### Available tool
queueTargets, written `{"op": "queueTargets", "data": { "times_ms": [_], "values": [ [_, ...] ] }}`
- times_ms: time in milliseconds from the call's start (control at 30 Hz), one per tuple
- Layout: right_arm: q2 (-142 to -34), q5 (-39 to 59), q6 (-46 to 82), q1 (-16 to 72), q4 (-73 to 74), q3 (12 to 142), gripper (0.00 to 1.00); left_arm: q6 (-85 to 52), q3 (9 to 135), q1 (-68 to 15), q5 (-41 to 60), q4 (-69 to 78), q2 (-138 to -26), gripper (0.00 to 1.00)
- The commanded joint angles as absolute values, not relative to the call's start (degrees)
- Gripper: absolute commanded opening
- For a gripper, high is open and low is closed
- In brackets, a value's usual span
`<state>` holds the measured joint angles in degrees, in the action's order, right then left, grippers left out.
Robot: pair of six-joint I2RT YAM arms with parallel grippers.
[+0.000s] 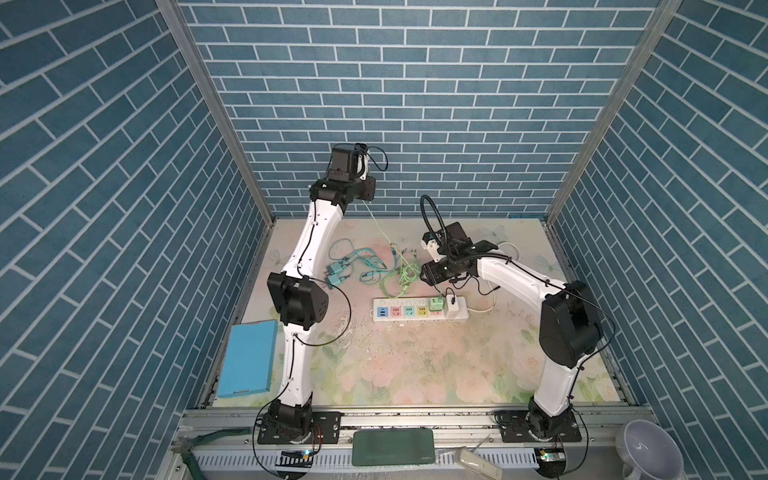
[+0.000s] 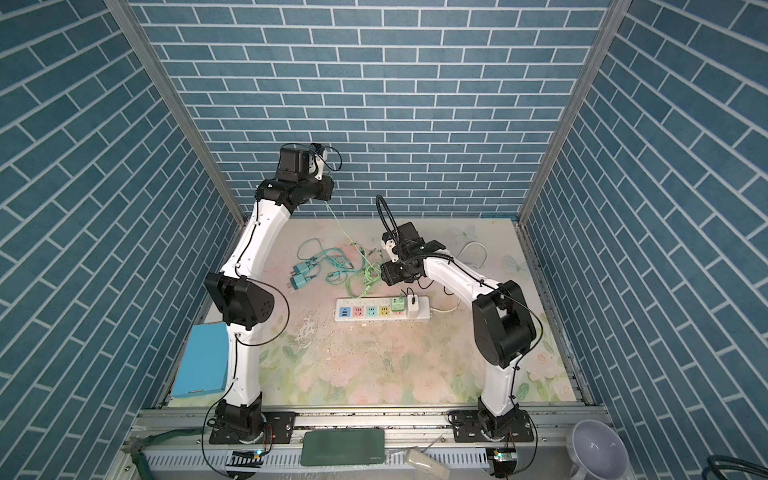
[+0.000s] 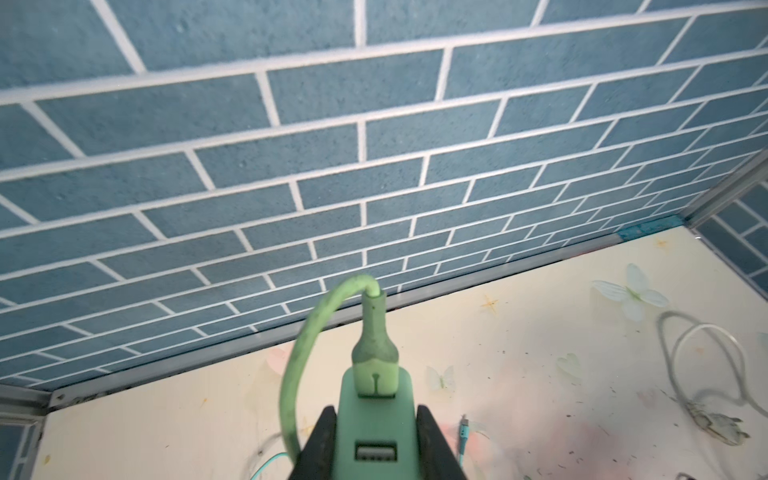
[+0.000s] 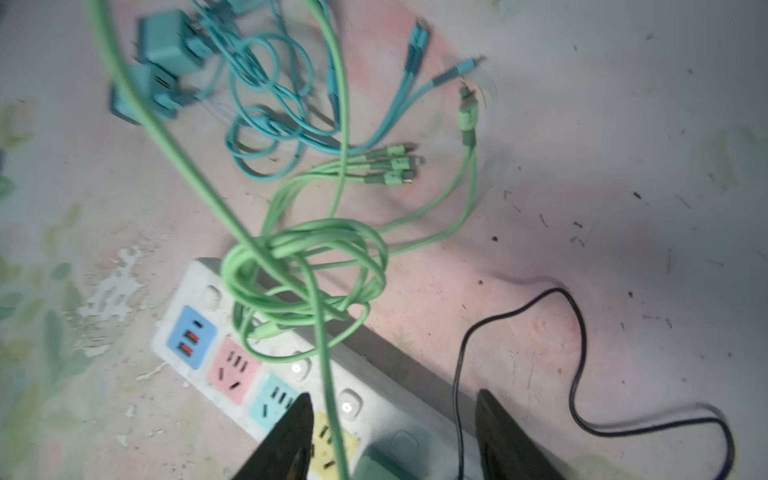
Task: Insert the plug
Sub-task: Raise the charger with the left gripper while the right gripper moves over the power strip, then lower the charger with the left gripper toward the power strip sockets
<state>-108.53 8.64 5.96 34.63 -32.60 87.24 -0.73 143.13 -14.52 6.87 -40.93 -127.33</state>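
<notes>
The plug [image 3: 374,432] is a green charger block with a free USB port and a green cable [image 3: 299,353] plugged into its end. My left gripper [image 3: 376,409] is shut on it, black fingers [image 3: 326,432] pressing its two sides. In a top view the left gripper [image 1: 368,192] is raised high by the back wall, and the green cable [image 1: 380,226] hangs down to the table. The white power strip [image 1: 401,318] has coloured sockets. My right gripper [image 4: 395,415] hovers open above it, holding nothing; the green cable [image 4: 328,374] runs between its fingers.
A green adapter [image 1: 435,304] and a white adapter [image 1: 452,308] sit in the strip's right end. Teal chargers [image 1: 336,272] with tangled teal and green cables lie behind the strip. A thin black cable [image 4: 573,353] lies to the strip's right, and a blue box [image 1: 249,357] sits at the table's left edge.
</notes>
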Motion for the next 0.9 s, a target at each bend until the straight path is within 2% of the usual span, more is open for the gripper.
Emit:
{"op": "queueTargets", "data": {
  "times_ms": [0, 233, 467, 867],
  "values": [
    [-112.7, -0.3, 6.0, 34.8, -39.0, 92.2, 0.61, -2.6, 136.8, -14.2, 12.2, -33.9, -120.8, 0.00],
    [-113.2, -3.9, 11.9, 30.6, -39.2, 93.5, 0.61, -2.1, 118.3, -17.4, 24.4, -22.9, -110.9, 0.00],
    [-115.8, -1.2, 19.7, 22.5, -41.9, 97.4, 0.61, -6.7, 96.8, -21.0, 35.2, -5.9, -104.7, 0.00],
    [-116.6, 7.5, 25.2, 19.2, -37.8, 96.8, 0.61, -5.1, 82.8, -23.2, 38.2, -2.5, -103.6, 0.00]
  ]
}}
